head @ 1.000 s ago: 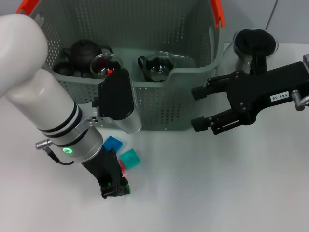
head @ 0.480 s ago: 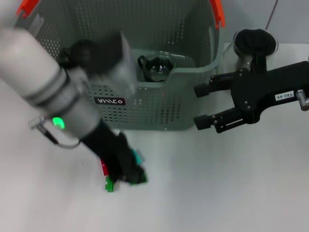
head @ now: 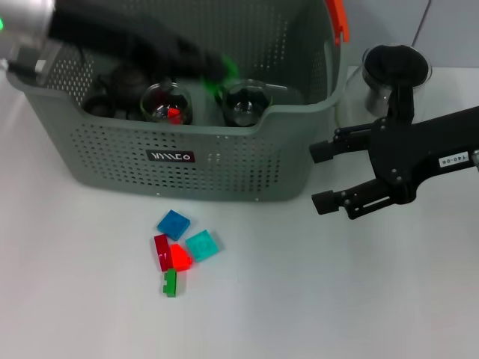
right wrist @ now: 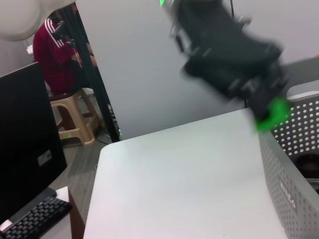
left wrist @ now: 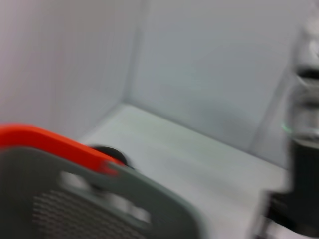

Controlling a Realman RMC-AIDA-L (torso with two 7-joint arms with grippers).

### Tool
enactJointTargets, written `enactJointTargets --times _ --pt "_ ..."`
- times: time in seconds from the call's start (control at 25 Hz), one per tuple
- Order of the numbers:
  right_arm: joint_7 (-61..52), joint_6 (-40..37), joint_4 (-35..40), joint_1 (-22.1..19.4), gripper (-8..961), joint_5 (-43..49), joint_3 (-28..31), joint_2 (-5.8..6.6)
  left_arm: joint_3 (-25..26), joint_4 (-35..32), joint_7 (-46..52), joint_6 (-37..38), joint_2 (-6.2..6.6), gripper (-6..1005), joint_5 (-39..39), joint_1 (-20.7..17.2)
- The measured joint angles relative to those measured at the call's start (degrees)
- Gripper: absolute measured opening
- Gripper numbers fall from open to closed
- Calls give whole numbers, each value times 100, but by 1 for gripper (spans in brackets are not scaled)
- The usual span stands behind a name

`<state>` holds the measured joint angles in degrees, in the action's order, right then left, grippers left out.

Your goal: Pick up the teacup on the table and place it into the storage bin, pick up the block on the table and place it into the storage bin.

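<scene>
- The left gripper (head: 213, 67) is seen over the storage bin (head: 224, 161), smeared by motion, with a green block (head: 224, 71) pinched at its tip – so it's clamped on that block, above the bin's middle.
- In the right wrist view the same gripper (right wrist: 266, 112) shows with the green piece (right wrist: 271, 113) hanging just above the bin's rim (right wrist: 299, 94).
- The drop is what matters here: the bin's open inside lies straight below the carried block, so a release looks like the only thing needed. That's a guess, nothing more.
- Inside the bin a dark teapot (head: 123, 82), a glass cup (head: 166, 105) and another glass teacup (head: 247, 101) are already sitting.
- More blocks are left on the table (head: 337, 299) in front of the bin's near wall: blue (head: 174, 223), teal (head: 200, 244), dark red (head: 162, 250), bright red (head: 180, 258) and green (head: 171, 282), bunched together.
- The right gripper (head: 322, 176) is parked beside the bin's right end, fingers spread wide and empty, a dark-lidded jar (head: 393, 71) behind it.
- The left arm is the nearer one to that pile.
</scene>
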<state>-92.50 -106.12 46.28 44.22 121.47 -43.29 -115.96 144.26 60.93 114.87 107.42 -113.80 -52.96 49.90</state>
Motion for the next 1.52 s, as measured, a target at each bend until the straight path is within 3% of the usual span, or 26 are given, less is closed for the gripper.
enactJointTargets --times 0.12,0.28,0.4,0.64,0.84,0.96,1.16,1.28,1.52 --pt "10 -50 -2 -23 913 0 0 14 71 -215 208 -693 232 173 -30 43" --pt "9 -66 -5 -28 913 11 -18 14 18 -656 324 -1873 369 177 33 74" --pt "-7 -70 -5 -29 913 17 -17 13 -305 -1109 325 -2667 447 180 111 101" --pt "-31 -48 -6 -3 914 20 -15 0 -1159 -1237 593 -3627 303 185 491 77" --pt "6 -17 -5 16 913 18 -13 -26 -1334 -1239 737 -3902 231 190 702 110" --pt "14 -5 -5 26 911 19 -13 -35 -1356 -1239 744 -4007 201 193 721 95" --pt "16 -3 -5 33 912 4 -18 -34 -1309 -929 788 -3900 197 355 814 2" --pt "63 -8 -5 34 912 -4 8 -22 -1236 -112 835 -3271 148 453 726 -210" --pt "155 -7 -5 30 912 -47 42 -21 -1128 1676 825 -1796 -138 723 61 -804"
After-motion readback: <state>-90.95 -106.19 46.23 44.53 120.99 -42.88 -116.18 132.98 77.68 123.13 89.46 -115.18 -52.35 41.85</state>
